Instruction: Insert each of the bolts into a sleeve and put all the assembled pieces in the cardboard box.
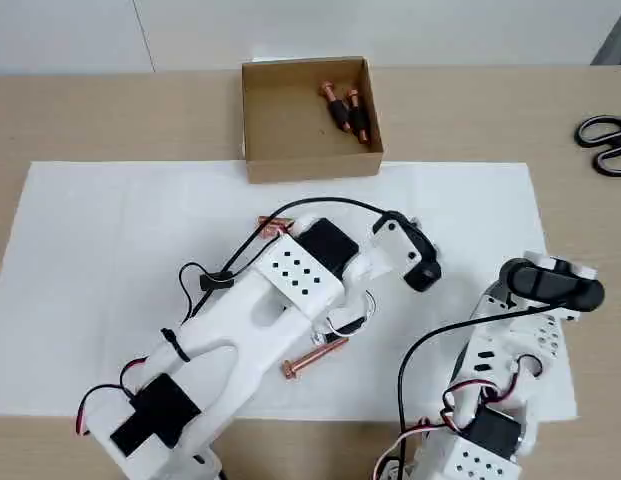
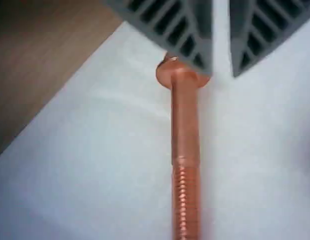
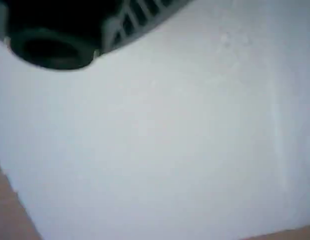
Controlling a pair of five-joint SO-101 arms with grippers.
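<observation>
A copper bolt [image 2: 184, 150] lies flat on the white paper [image 1: 110, 280]; in the high view this bolt [image 1: 315, 357] shows beside my left arm [image 1: 290, 290]. My left gripper [image 2: 220, 55] hangs by its threaded end, open by a narrow gap with only paper between the fingers [image 2: 179, 25]; in its wrist view one fingertip covers the head's edge. A second bolt [image 1: 273, 227] pokes out from behind that arm. My right gripper [image 3: 102, 35] is shut on a black sleeve [image 3: 50, 50] just above the paper. The cardboard box [image 1: 310, 165] holds two assembled pieces [image 1: 348, 110].
The right arm [image 1: 510, 350] stands at the paper's front right corner. Scissors [image 1: 605, 145] lie on the bare wooden table at the far right. The paper's left half has free room.
</observation>
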